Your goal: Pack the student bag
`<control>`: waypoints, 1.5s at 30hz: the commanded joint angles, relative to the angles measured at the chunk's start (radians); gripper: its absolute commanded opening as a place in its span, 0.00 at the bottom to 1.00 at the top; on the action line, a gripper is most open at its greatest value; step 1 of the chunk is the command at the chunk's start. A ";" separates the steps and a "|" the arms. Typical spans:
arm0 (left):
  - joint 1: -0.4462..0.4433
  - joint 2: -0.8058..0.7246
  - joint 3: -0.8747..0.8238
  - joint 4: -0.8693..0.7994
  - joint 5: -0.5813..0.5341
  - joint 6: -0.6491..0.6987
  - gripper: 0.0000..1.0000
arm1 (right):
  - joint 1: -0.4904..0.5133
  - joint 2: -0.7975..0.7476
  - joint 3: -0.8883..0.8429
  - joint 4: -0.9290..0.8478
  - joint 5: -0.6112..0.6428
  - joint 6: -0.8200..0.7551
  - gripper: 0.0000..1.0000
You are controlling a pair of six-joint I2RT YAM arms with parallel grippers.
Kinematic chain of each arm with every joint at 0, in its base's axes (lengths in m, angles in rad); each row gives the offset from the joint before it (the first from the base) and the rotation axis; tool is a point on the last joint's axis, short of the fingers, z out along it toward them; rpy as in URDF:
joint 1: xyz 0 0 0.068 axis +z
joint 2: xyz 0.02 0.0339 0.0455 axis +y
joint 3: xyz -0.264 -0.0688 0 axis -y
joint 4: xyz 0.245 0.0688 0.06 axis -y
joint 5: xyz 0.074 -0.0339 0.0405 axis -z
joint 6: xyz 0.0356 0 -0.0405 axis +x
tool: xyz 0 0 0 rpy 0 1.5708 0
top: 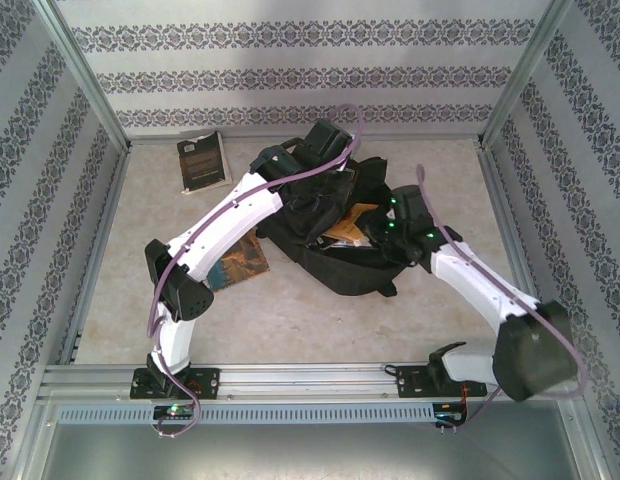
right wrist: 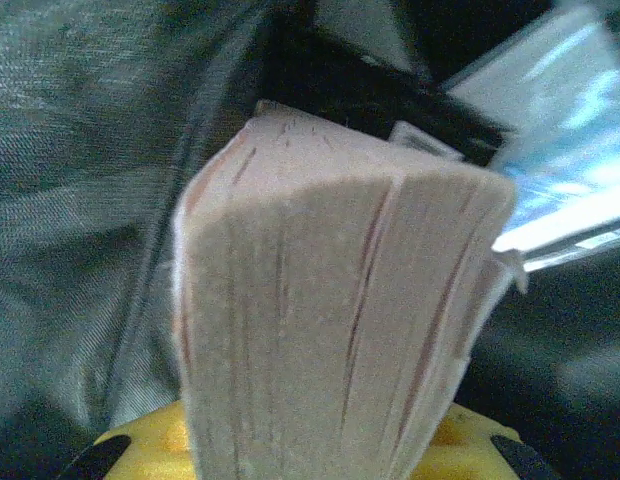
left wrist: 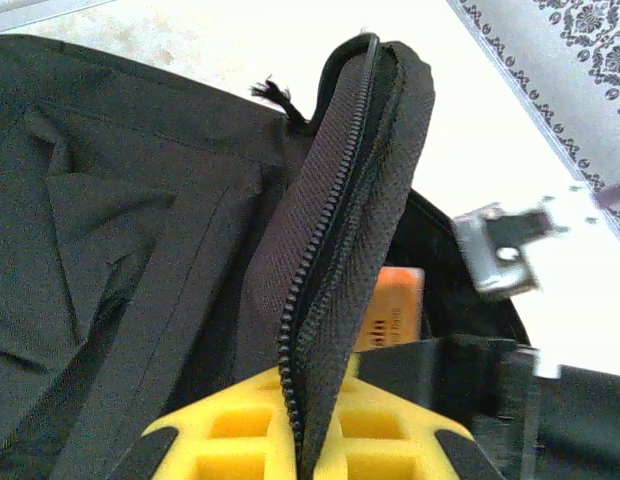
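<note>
Jaws of the left gripper (left wrist: 305, 435) are clamped on the zippered rim of the student bag (top: 335, 262), holding that edge upright at the bag's far side. Jaws of the right gripper (right wrist: 310, 455) are closed on a thick book (right wrist: 335, 300) at the right side of the bag's opening, its page edges facing the wrist camera.

The bag lies mid-counter, slightly right of centre, between the two arms. A patterned-cover book (top: 242, 260) lies just left of the bag, partly under the left arm. A dark book (top: 204, 162) lies at the far left, well apart.

Bag: black woven fabric, soft and creased, with a coarse black zipper (left wrist: 300, 300). Held book: cream pages, slightly fanned.

Counter (top: 290, 320): pale, speckled, matt. Enclosure walls (top: 290, 85) carry banded grey ornamental paper. An aluminium rail (top: 310, 378) runs along the near edge.
</note>
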 commanded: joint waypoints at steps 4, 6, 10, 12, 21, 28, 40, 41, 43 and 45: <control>0.005 -0.106 0.020 0.118 -0.009 0.011 0.00 | 0.089 0.198 0.054 0.370 0.045 0.098 0.00; 0.013 -0.112 0.012 0.123 -0.004 0.002 0.00 | 0.113 0.265 0.086 0.388 0.066 0.092 0.23; 0.034 -0.113 0.001 0.124 0.006 -0.020 0.00 | 0.137 0.357 0.171 0.333 0.058 0.041 0.77; 0.044 -0.118 -0.011 0.128 0.016 -0.027 0.00 | 0.138 0.329 0.172 0.279 0.089 -0.001 0.85; 0.061 -0.114 -0.029 0.144 0.043 -0.031 0.00 | 0.126 0.117 0.163 -0.049 0.239 -0.188 0.97; 0.061 -0.090 -0.035 0.173 0.118 -0.037 0.00 | 0.125 -0.141 0.152 -0.330 0.443 -0.266 0.96; -0.064 0.015 -0.033 0.249 0.325 -0.104 0.01 | -0.186 -0.465 0.253 -0.802 0.677 -0.349 0.89; -0.075 0.016 -0.041 0.247 0.328 -0.101 0.02 | -0.212 -0.470 0.269 -0.812 0.677 -0.371 0.89; -0.085 0.015 -0.061 0.242 0.340 -0.100 0.03 | -0.208 -0.472 0.303 -0.824 0.730 -0.399 0.89; -0.086 0.005 -0.091 0.233 0.344 -0.101 0.06 | -0.210 -0.468 0.329 -0.826 0.752 -0.403 0.89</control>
